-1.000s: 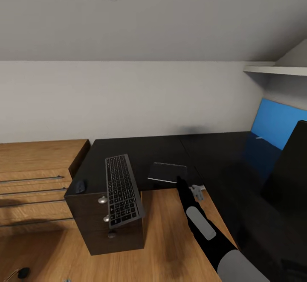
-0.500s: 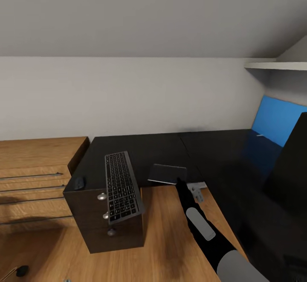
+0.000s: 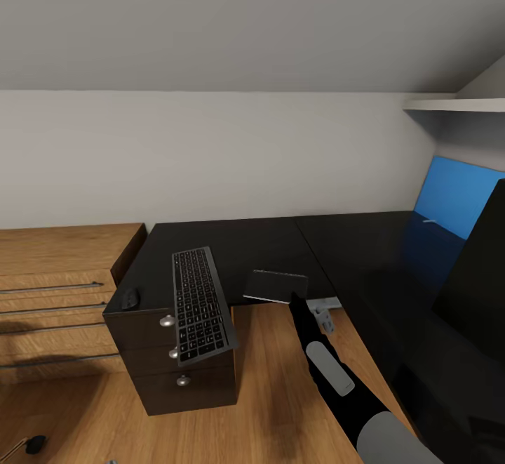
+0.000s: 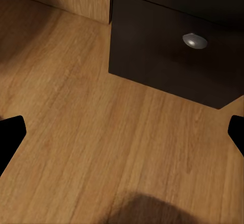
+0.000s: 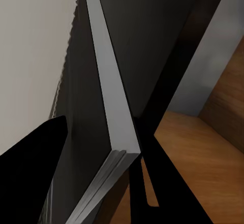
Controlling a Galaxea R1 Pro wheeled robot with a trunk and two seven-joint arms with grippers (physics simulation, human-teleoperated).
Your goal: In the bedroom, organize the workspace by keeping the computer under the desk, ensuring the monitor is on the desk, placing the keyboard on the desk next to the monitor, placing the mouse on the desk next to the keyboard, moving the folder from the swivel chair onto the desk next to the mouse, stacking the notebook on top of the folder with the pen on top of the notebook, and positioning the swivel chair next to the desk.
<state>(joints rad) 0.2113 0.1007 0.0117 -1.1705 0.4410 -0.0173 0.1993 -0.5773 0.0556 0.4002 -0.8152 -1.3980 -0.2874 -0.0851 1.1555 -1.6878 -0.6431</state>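
Notebook [image 3: 275,286] overhangs the surface [image 3: 231,239] edge; the right jaws straddle its near edge, and I cannot tell if they pinch it.

Monitor [image 3: 477,267] and blue folder [image 3: 456,194] cut off at the head view's right edge.

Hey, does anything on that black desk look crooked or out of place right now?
Yes. The keyboard lies lengthwise across the desk, its near end jutting past the front edge over the drawer unit. The dark flat notebook also overhangs that edge by the right gripper.
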